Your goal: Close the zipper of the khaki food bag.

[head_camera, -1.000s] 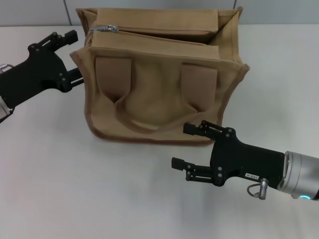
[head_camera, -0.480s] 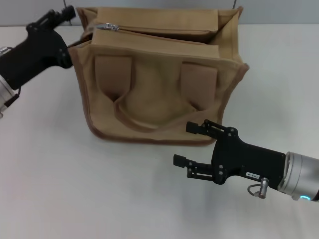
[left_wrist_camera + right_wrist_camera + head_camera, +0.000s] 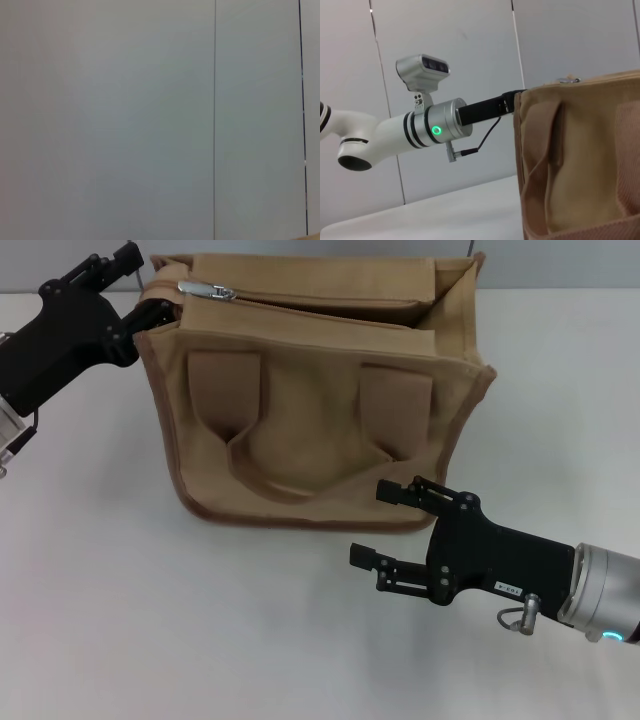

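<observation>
The khaki food bag [image 3: 320,430] stands upright on the white table, handles hanging down its front. Its zipper runs along the top, with the silver slider [image 3: 206,288] at the bag's left end and a dark gap showing at the right end. My left gripper [image 3: 147,284] is open at the bag's top left corner, one finger behind the corner and one tucked under the zipper's end flap. My right gripper [image 3: 368,524] is open and empty, low over the table before the bag's lower right front. In the right wrist view the bag [image 3: 580,165] and slider [image 3: 568,79] show.
The white table [image 3: 150,620] spreads to the front and left of the bag. A grey panelled wall [image 3: 150,120] stands behind. In the right wrist view the left arm [image 3: 435,130] reaches to the bag's top corner.
My left gripper has moved up and toward the back, from beside the bag's left side to its top left corner. The bag's left edge has shifted slightly. The right gripper has barely moved.
</observation>
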